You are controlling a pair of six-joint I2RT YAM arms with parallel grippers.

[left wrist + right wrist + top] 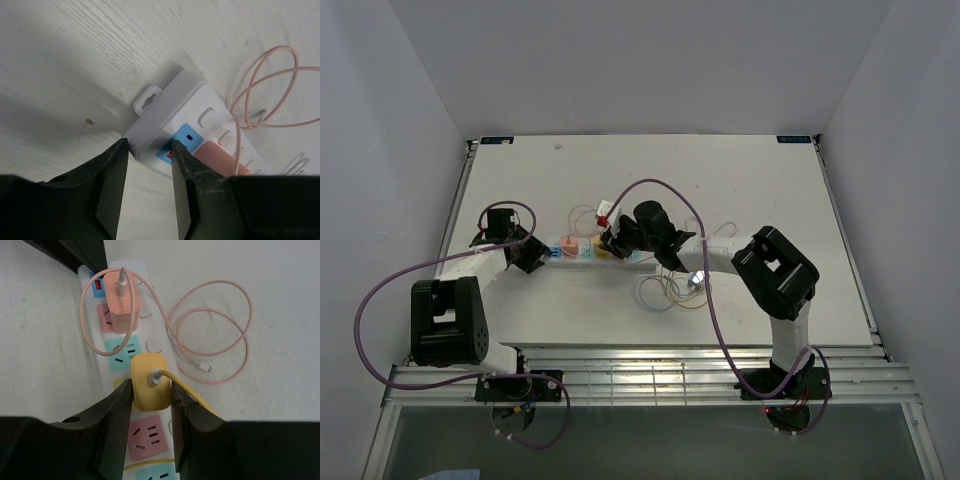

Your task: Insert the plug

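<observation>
1. White tabletop (740,190) between bare white walls is all the backdrop I have. The power strip (162,360) lies near the table's middle, running roughly 9 to 3 o'clock in the overhead view.
2. On my right wrist feed, the yellow plug (149,385) sits on the strip's face, over a socket whose yellow edge shows at its 9 o'clock side. Its yellow cable (192,397) leaves toward 4 o'clock.
3. The right gripper (151,388) has hold of that plug. Its jaws are closed partway, and one finger presses each side of the yellow body.
4. I cannot tell whether the pins are fully home. The plug looks squared to the strip, but its underside is hidden.
5. At 12 o'clock from the yellow plug a teal socket (122,351) is free. Beyond it a pink charger (121,305) is already seated, and its pink cable (200,365) coils loose on the table toward 2 o'clock. A pink socket (145,436) at 6 o'clock is also free.
6. The left gripper (149,144) is at the strip's 9 o'clock end. Its jaws are drawn partway in around the end corner, beside a blue outlet, and I judge it is bracing the strip.
7. My read is that the task is near its end: the plug is grasped, carried and aligned. What may be left is a final press down, then letting go with both grippers.
</observation>
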